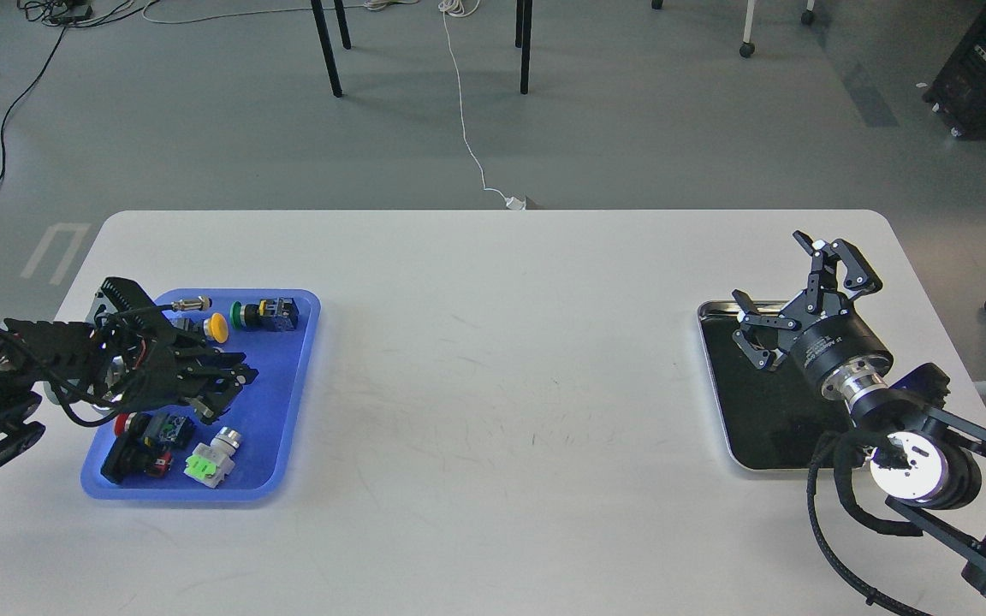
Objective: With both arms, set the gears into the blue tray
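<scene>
The blue tray [283, 402] lies at the table's left side. Low over its middle hangs my left gripper [228, 392], pointing right; its fingers stand apart with nothing visible between them. No gears show: the spot under the left gripper is hidden. At the right, my right gripper [780, 278] is open and empty, raised over the far end of the steel tray [758, 445], whose black lining shows no gear.
The blue tray holds push buttons: yellow [217, 325], green [242, 314], red [123, 423], and a white one with a green cap [206, 462]. Chair legs and cables are on the floor beyond the table.
</scene>
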